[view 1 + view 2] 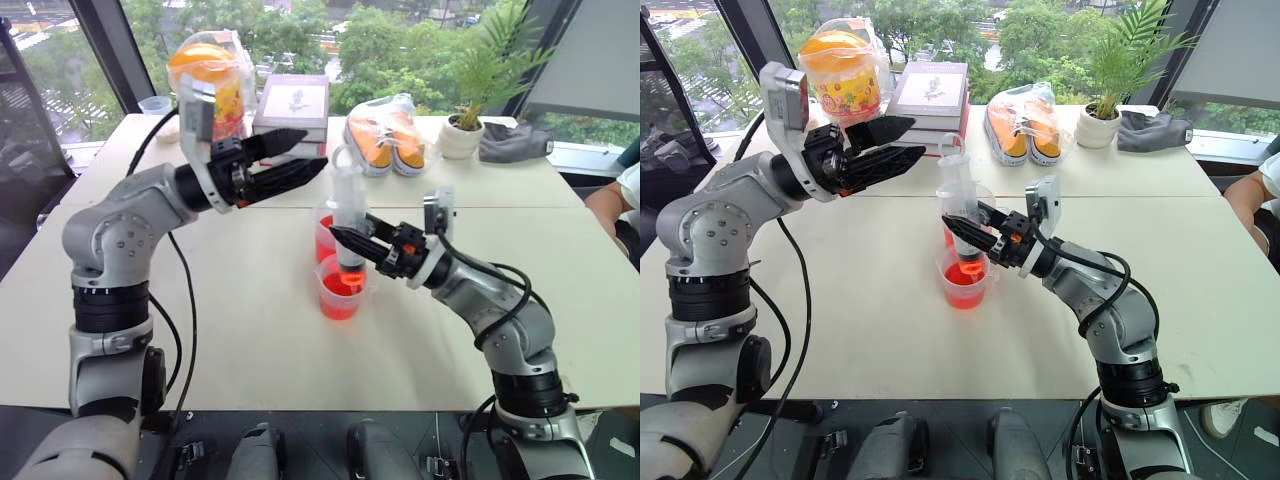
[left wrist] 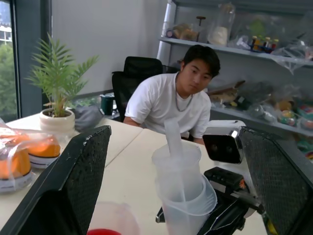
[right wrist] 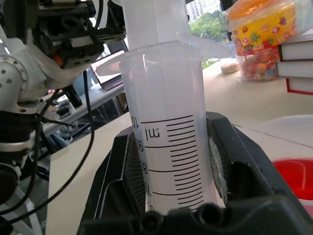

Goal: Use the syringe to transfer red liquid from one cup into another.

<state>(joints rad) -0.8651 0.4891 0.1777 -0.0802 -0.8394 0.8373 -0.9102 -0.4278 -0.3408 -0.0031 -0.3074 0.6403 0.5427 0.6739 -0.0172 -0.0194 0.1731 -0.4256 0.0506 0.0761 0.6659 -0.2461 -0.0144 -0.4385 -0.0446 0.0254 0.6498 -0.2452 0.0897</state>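
I hold the syringe upright, clamped in my right gripper, tip over the shorter cup for discharge. The taller cup stands just behind. My left gripper hangs spread and empty above the table, near the plunger.

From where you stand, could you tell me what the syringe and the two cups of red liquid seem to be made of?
The syringe: translucent, milky white plastic, smooth, with black printed marks on the barrel. The taller cup and the shorter cup: clear, thin-looking plastic, probably glossy, since the red liquid shows plainly through their walls.
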